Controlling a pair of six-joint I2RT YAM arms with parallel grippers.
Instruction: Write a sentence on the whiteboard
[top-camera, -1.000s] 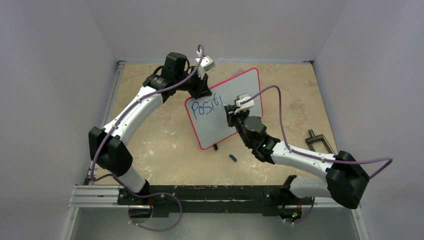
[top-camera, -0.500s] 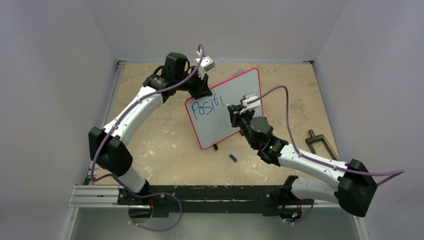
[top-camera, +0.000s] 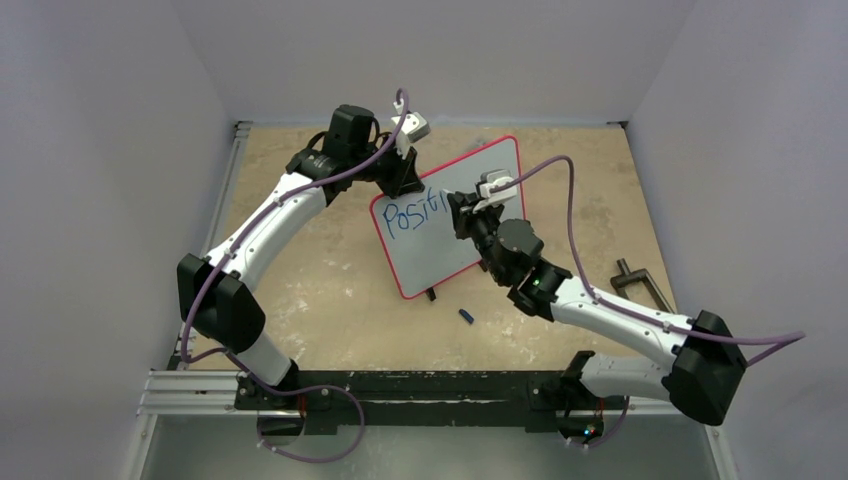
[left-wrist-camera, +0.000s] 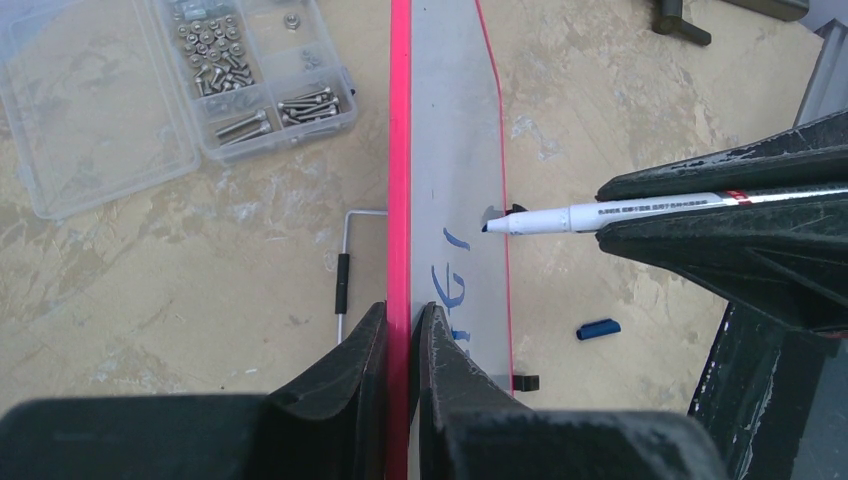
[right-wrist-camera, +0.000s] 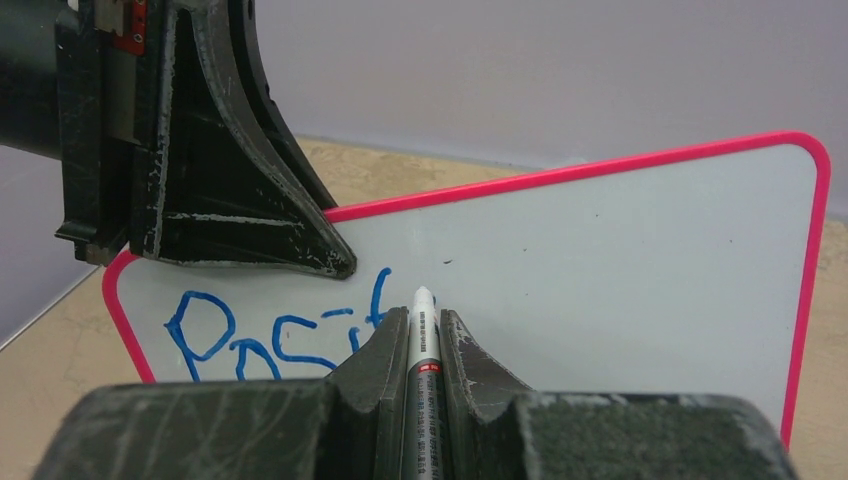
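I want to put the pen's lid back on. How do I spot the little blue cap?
Look for the whiteboard, the big red-framed board standing in the middle of the table. Just in front of the board's lower edge, toward the robot's bases, lies the cap. It is small and dark blue, unlike the black clip foot nearby.

The whiteboard (top-camera: 430, 255) bears blue handwriting, seemingly "Positi"; print on the marker (left-wrist-camera: 640, 208) is illegible.
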